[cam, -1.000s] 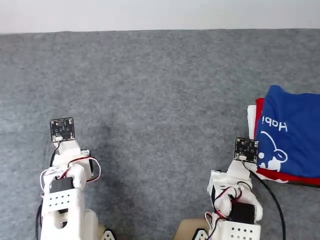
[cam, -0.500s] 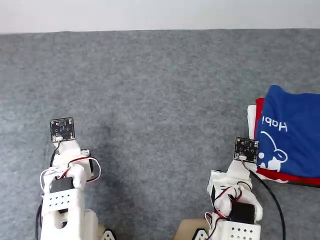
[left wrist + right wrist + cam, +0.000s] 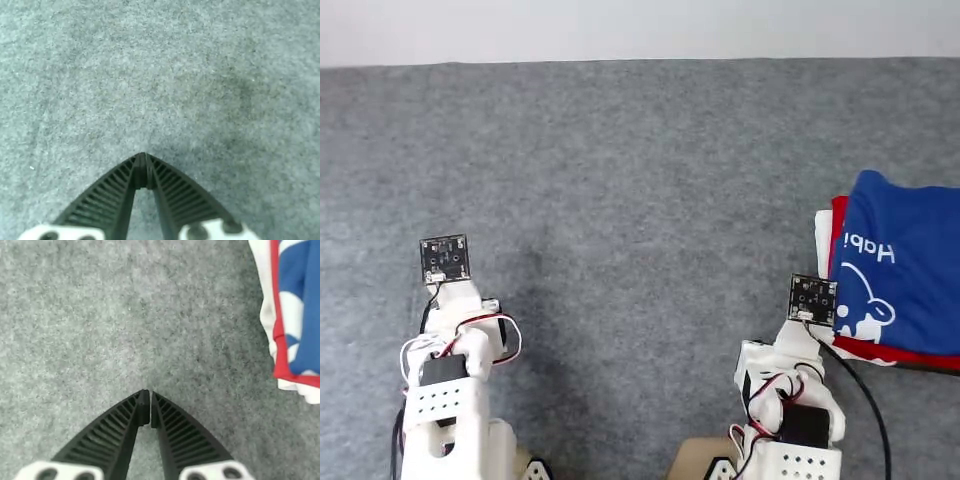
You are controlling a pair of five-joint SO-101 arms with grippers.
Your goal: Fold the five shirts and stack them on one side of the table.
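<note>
Grey felt tabletop (image 3: 640, 150): left arm (image 3: 448, 340) at the front left, jaws closed on nothing; right arm (image 3: 782, 380) front right, jaws closed, empty; folded shirt stack (image 3: 900, 290), blue on top, at right edge beside it.

The surface (image 3: 640, 150) is covered in grey cloth, matt and fuzzy like felt or short carpet, faintly mottled up close. The left arm (image 3: 450, 395) and right arm (image 3: 790, 445) are white plastic with a dull finish, trailed by thin, smooth-coated wires (image 3: 508, 340). The fingers (image 3: 115, 192) of the left gripper (image 3: 145, 161) and of the right gripper (image 3: 150, 396) are matt black plastic, ribbed along their sides. The stacked shirts (image 3: 895, 290) are soft matt cloth, and the blue shirt (image 3: 910, 230) on top has a flat white print.
</note>
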